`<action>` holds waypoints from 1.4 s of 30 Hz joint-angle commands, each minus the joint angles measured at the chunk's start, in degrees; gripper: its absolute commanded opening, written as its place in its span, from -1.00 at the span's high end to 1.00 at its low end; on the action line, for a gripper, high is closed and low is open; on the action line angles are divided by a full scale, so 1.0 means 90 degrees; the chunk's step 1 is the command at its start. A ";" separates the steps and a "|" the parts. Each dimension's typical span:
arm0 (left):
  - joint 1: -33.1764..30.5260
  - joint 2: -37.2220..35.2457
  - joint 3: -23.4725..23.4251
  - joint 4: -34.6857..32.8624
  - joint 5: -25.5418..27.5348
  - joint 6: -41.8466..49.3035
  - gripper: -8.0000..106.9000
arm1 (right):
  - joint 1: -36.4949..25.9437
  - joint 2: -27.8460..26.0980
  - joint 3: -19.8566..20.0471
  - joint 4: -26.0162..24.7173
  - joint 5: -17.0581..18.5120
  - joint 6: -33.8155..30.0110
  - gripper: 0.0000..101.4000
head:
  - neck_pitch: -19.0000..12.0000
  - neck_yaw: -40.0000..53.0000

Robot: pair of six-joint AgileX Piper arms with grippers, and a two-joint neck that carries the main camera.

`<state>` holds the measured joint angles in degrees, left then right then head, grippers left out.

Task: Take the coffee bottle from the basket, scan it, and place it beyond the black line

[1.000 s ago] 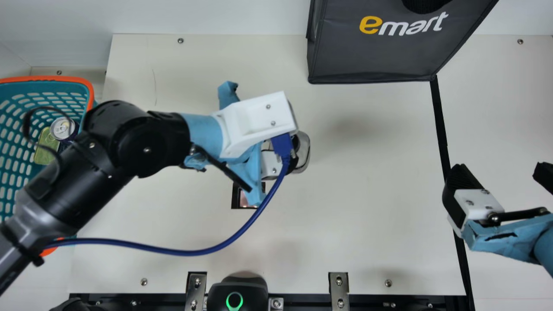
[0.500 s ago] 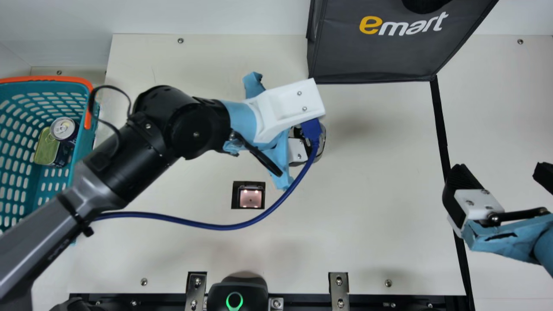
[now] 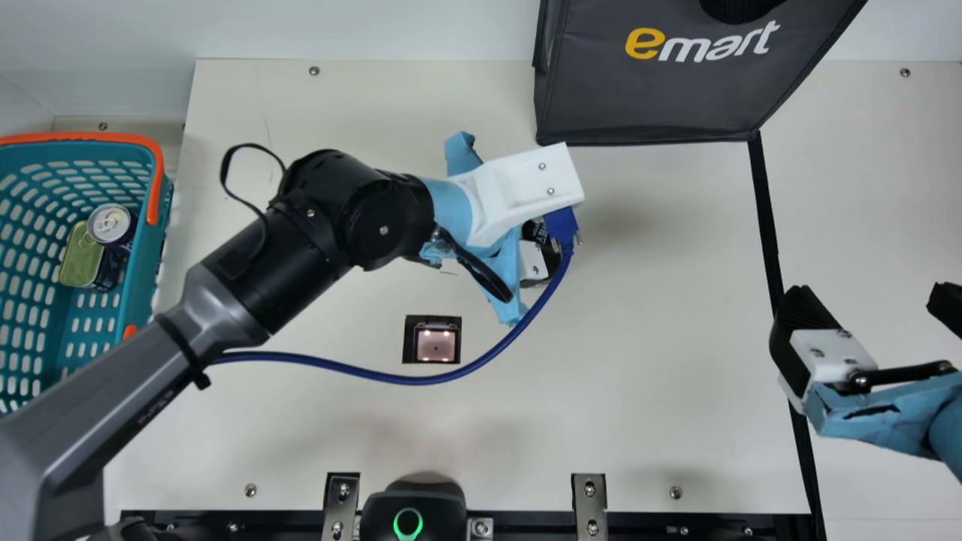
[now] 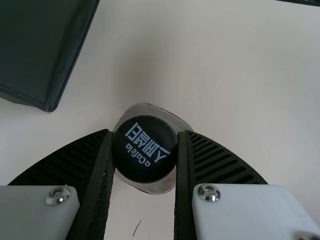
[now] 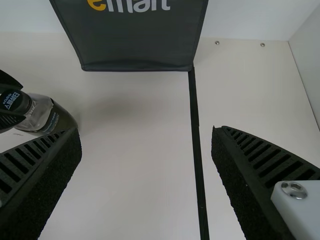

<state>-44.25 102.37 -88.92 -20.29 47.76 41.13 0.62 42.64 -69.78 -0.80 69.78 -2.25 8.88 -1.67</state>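
My left gripper [image 3: 532, 263] hangs over the middle of the table in the main view, with the coffee bottle's black cap [image 3: 538, 231] partly hidden under its wrist. In the left wrist view the ribbed fingers of the left gripper [image 4: 145, 137] are closed on the sides of the cap [image 4: 145, 152]. The bottle [image 5: 55, 119] also appears in the right wrist view. My right gripper [image 3: 872, 300] stands open and empty by the black line [image 3: 766, 218]; in its own view the right gripper [image 5: 146, 134] has its fingers wide apart. The basket [image 3: 154, 143] is at far left.
A can [image 3: 110, 223] and a green-lidded tin [image 3: 80, 259] lie in the basket. A lit scanner window [image 3: 436, 343] is set in the table below the left gripper. The dark bag [image 3: 646, 98] stands at the back, its corner near the black line. A blue cable [image 3: 406, 380] loops from the left wrist.
My left arm has swung right, away from the basket and past the scanner window, carrying the bottle; its motion is smaller in the last half second. The right arm has kept still.
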 commanded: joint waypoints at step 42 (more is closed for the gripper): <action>0.0033 0.0198 -0.0482 0.0153 0.0070 -0.0473 -0.71 | 0.0000 0.0000 0.0000 0.0000 0.0000 0.0000 -0.79 | -0.0106 0.0010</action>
<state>-43.97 104.33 -93.21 -19.12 48.37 37.44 0.62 42.64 -69.78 -0.80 69.78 -2.25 8.88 -1.67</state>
